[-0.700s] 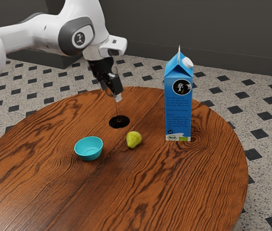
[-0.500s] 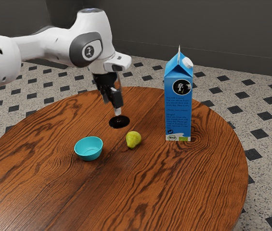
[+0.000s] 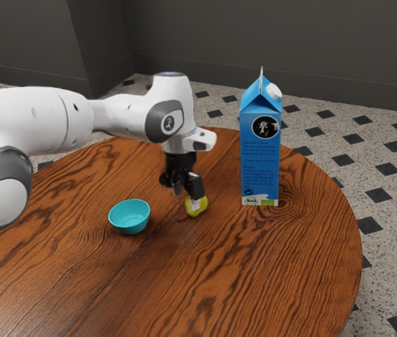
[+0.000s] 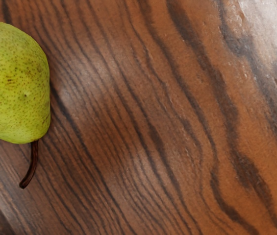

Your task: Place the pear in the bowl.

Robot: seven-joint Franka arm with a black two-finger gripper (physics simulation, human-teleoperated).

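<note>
Claw point(image 3: 188, 199): parted, nothing gripped | risk: off-centre closing may roll speckled green pear point(image 4: 13, 83) toward edge of round wooden table point(image 3: 355, 260)

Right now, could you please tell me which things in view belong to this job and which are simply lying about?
For the job:
- pear, to be placed
- turquoise bowl, its destination
- gripper, at the pear

Just about:
- blue carton, standing upright

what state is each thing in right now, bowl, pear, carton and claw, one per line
bowl, upright and empty
pear, whole, stem on, outside the bowl
carton, standing upright, white cap on
claw, low at the pear, open or shut unclear
</note>
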